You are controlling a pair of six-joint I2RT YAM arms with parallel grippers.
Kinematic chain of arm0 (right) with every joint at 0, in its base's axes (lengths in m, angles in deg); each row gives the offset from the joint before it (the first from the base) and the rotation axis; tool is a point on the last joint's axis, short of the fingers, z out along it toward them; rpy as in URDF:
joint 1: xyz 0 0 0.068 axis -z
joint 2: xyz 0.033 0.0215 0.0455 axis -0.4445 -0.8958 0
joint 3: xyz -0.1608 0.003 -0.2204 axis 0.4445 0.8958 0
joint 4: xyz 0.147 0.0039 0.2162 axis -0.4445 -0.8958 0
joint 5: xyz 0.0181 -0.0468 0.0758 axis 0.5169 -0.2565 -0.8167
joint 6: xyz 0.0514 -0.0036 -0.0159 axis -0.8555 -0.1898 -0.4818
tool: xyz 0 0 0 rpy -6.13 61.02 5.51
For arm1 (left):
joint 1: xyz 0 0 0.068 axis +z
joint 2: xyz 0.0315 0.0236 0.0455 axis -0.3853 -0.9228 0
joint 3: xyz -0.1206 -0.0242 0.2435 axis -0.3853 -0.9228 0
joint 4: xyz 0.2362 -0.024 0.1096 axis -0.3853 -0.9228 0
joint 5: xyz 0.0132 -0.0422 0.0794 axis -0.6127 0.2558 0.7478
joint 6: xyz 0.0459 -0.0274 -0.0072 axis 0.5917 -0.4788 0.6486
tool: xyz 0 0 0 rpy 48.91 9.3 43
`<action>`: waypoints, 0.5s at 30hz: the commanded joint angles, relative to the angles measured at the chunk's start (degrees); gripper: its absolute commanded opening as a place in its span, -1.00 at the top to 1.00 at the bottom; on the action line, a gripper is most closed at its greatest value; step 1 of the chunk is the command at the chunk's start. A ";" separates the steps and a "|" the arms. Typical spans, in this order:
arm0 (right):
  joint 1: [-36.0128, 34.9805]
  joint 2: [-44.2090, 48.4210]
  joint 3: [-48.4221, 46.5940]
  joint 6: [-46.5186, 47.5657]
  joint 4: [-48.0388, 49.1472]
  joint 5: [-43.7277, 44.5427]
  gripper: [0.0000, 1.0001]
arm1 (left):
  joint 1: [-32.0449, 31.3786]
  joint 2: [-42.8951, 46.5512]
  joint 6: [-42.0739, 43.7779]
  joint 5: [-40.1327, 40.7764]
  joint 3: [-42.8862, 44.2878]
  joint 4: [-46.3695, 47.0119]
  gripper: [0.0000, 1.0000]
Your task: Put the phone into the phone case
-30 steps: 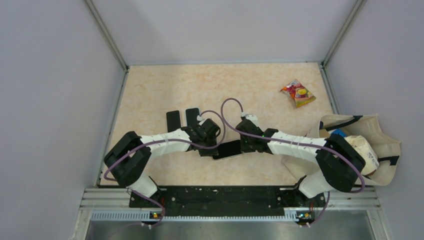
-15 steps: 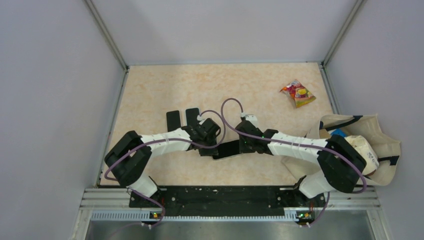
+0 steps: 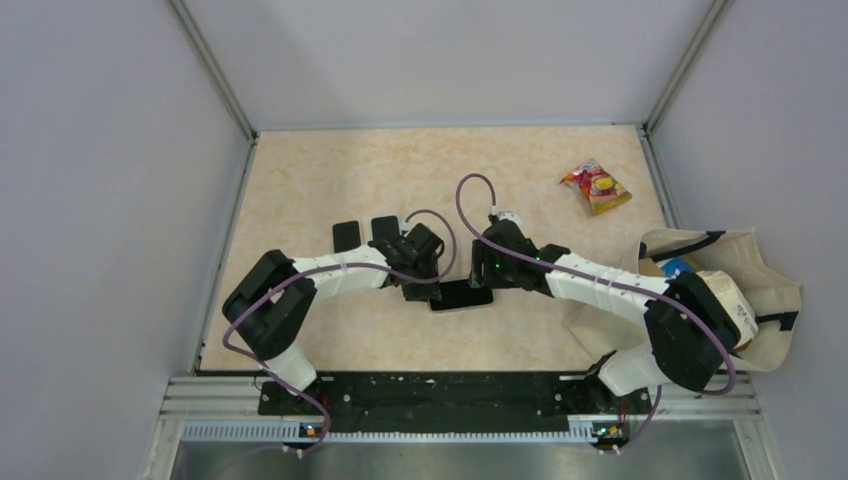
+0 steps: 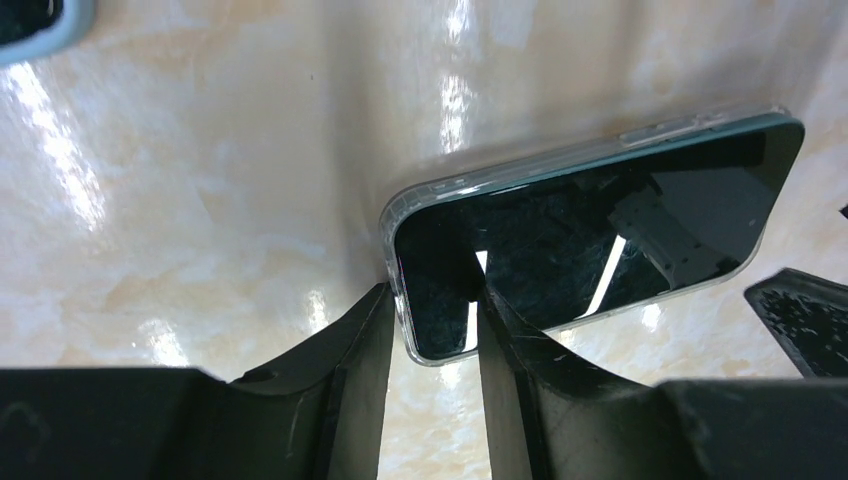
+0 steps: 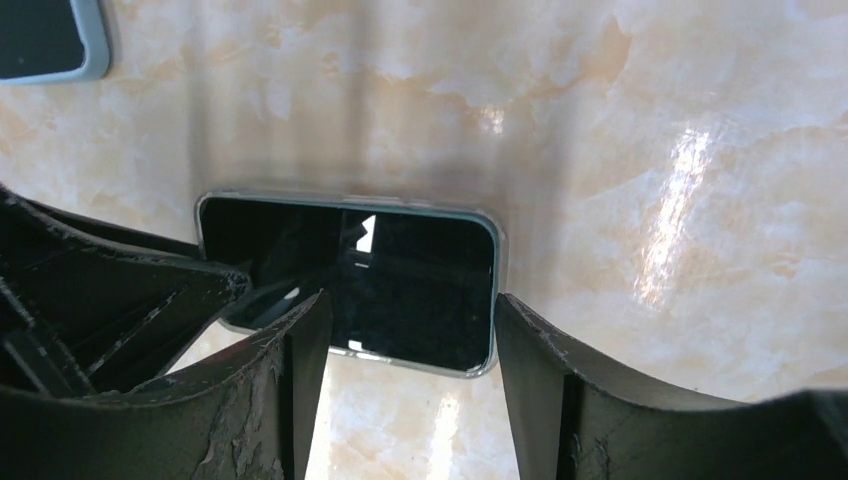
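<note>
The phone (image 3: 465,297) lies screen up near the middle of the table, inside a clear phone case (image 4: 520,175) whose rim runs round its edge. My left gripper (image 3: 424,289) holds its left end. In the left wrist view one finger presses against the case's short end and the other rests on the screen, with the phone's (image 4: 600,225) corner between them at my left gripper (image 4: 432,292). My right gripper (image 3: 487,272) hangs open over the right end. In the right wrist view the phone (image 5: 400,270) shows behind my right gripper (image 5: 412,298), its fingers well apart.
Two dark flat cases (image 3: 347,237) (image 3: 385,230) lie just behind my left arm. A grey-rimmed one shows in a corner of each wrist view (image 4: 30,25) (image 5: 45,40). A snack packet (image 3: 596,187) lies at the back right. A cloth bag (image 3: 730,300) slumps at the right edge.
My right gripper has opened from shut and drawn back a little. The phone has swung from slanted to level and shifted away from the bases, with my left gripper still on its end.
</note>
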 commanded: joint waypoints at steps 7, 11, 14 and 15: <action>3.09 -7.41 -4.90 1.16 3.29 4.55 -0.18 | 1.51 -1.69 2.40 1.37 -0.15 1.69 0.19; 3.52 -11.20 -7.34 2.22 3.50 5.15 -0.17 | 0.45 4.23 1.69 2.10 -2.64 0.53 0.18; 3.48 -14.04 -9.01 3.06 3.66 5.17 -0.16 | -1.58 8.53 0.69 3.46 -4.23 -1.09 0.15; 3.51 -15.01 -9.48 3.41 3.53 5.06 -0.16 | -2.19 9.68 0.05 3.38 -4.84 -1.24 0.15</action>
